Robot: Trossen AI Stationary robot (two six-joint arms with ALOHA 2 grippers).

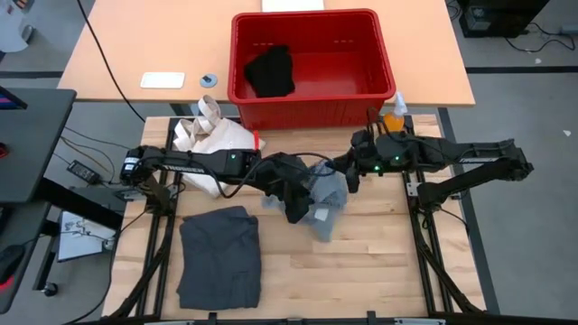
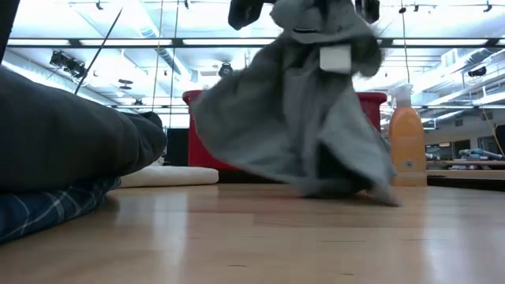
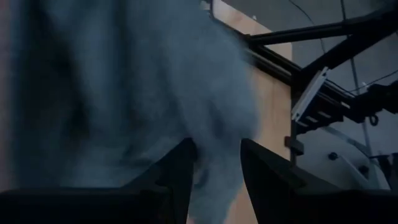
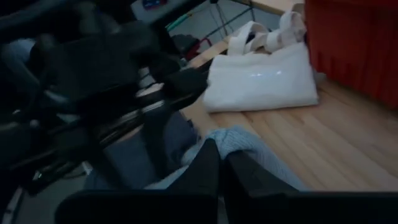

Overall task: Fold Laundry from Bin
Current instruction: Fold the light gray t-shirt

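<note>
A light grey garment (image 1: 330, 200) hangs between my two grippers above the middle of the table. In the low view it drapes down (image 2: 300, 118) and its lower edge (image 2: 339, 189) touches the wood. My left gripper (image 1: 291, 191) and my right gripper (image 1: 349, 175) are both shut on its top. A dark charcoal-grey piece (image 1: 221, 257) lies folded at the near left, on top of the blue-and-white plaid shirt (image 2: 47, 209). A black piece (image 1: 271, 72) lies in the red bin (image 1: 361, 90). My left gripper pinches a bunch of the garment's upper part (image 3: 217, 163) between its two fingers, which point down; how many layers, I cannot tell. The cloth hangs below the fingers. My right gripper pinches the garment's top edge (image 4: 239, 144) between its two fingers. The garment hangs slack below, with only its lower edge on the table.
A cream-white tote bag (image 1: 215, 140) lies at the far left of the table, by the bin. An orange spray bottle (image 1: 395, 112) stands at the bin's right corner. Bare wood (image 1: 379, 262) lies at the near right.
</note>
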